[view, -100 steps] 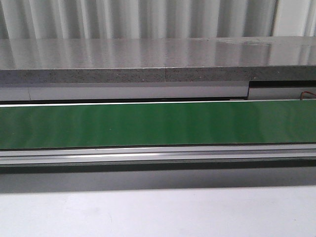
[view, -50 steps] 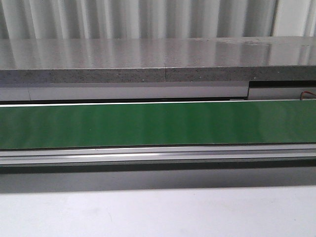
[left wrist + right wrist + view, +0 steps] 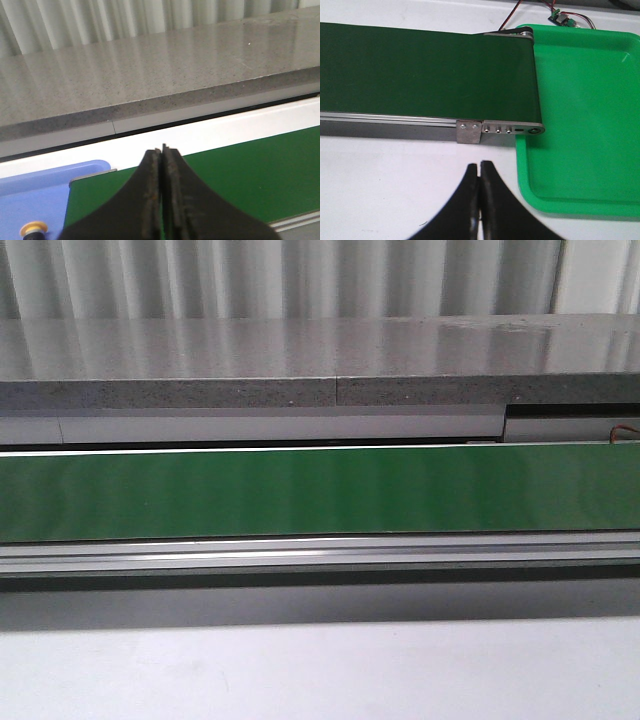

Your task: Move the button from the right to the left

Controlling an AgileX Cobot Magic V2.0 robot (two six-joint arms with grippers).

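Note:
The button (image 3: pixel 33 228) shows only as a yellow-orange collar with a dark centre at the edge of the left wrist view, lying in a light blue tray (image 3: pixel 30 195) at the end of the green belt (image 3: pixel 240 175). My left gripper (image 3: pixel 162 150) is shut and empty, above that belt end, apart from the button. My right gripper (image 3: pixel 479 165) is shut and empty over the white table, just in front of the belt's other end (image 3: pixel 510 129) and beside a green tray (image 3: pixel 580 120). Neither gripper shows in the front view.
The green belt (image 3: pixel 320 490) runs the full width of the front view, with a metal rail (image 3: pixel 320 555) along its near side. A grey stone ledge (image 3: pixel 320 370) stands behind it. A small circuit board with wires (image 3: pixel 561 17) lies beyond the green tray.

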